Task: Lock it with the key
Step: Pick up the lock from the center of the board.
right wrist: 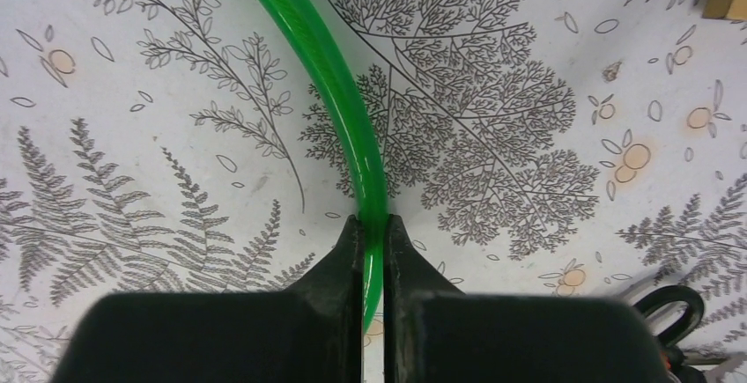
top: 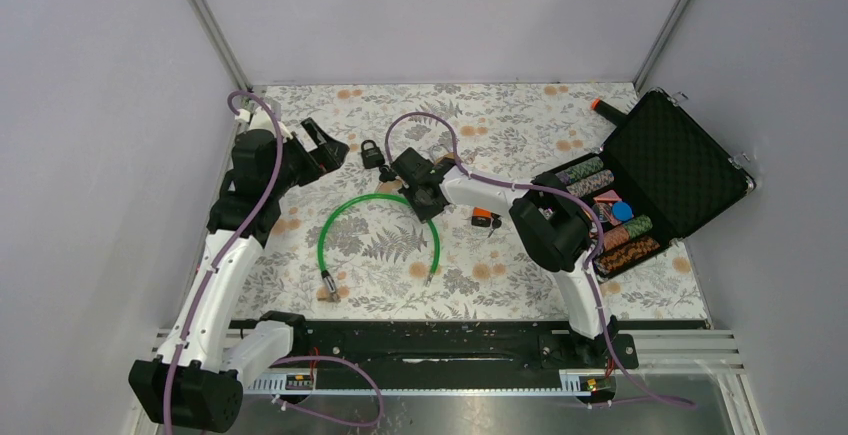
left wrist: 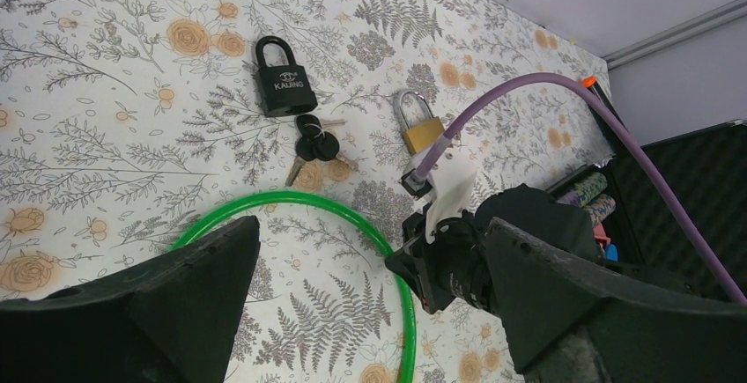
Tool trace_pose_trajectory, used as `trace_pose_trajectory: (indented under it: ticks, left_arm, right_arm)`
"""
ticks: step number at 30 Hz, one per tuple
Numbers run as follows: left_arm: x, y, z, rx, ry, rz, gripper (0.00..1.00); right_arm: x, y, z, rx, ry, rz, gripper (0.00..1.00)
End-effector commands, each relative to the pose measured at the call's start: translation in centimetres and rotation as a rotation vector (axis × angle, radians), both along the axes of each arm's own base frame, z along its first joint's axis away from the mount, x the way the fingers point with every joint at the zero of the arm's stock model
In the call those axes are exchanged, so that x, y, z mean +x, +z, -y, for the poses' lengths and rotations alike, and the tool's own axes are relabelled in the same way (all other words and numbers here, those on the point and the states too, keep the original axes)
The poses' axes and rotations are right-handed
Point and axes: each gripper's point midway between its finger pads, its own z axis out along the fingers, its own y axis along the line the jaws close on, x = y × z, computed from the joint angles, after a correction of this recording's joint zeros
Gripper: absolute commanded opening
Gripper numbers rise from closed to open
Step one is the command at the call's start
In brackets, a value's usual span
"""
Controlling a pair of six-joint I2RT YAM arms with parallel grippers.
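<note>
A green cable (top: 330,225) lies in a loop on the flowered table, its metal end (top: 327,285) at the near left. My right gripper (right wrist: 374,229) is shut on the green cable (right wrist: 339,101), pinching it at the loop's far right side (top: 425,205). A black padlock (left wrist: 284,88) lies beyond the loop with a bunch of keys (left wrist: 313,150) just in front of it, and a brass padlock (left wrist: 421,129) lies to their right. My left gripper (left wrist: 366,242) hangs open high up, left of the black padlock, holding nothing (top: 325,150).
An open black case (top: 680,170) with coloured chips stands at the right. An orange-tagged key (top: 485,220) lies beside the right arm. A purple cable (left wrist: 564,92) arcs over the right wrist. A dark key ring (right wrist: 674,308) shows at the right wrist view's lower right.
</note>
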Motion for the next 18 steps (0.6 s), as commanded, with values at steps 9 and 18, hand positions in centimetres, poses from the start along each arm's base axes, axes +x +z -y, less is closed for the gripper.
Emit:
trace_pose_trajectory:
  ticks: [9,18]
  left_arm:
    - [-0.3,1.5,1.9,-0.021,-0.132,0.078,0.99]
    - [-0.1,1.2,4.8,-0.076,-0.302,0.112,0.99]
  right_arm:
    - [1.9,12.5,2.6,0.009,0.067,0.416,0.00]
    - [0.0,20.9,5.3,0.226,0.045,0.648,0.00]
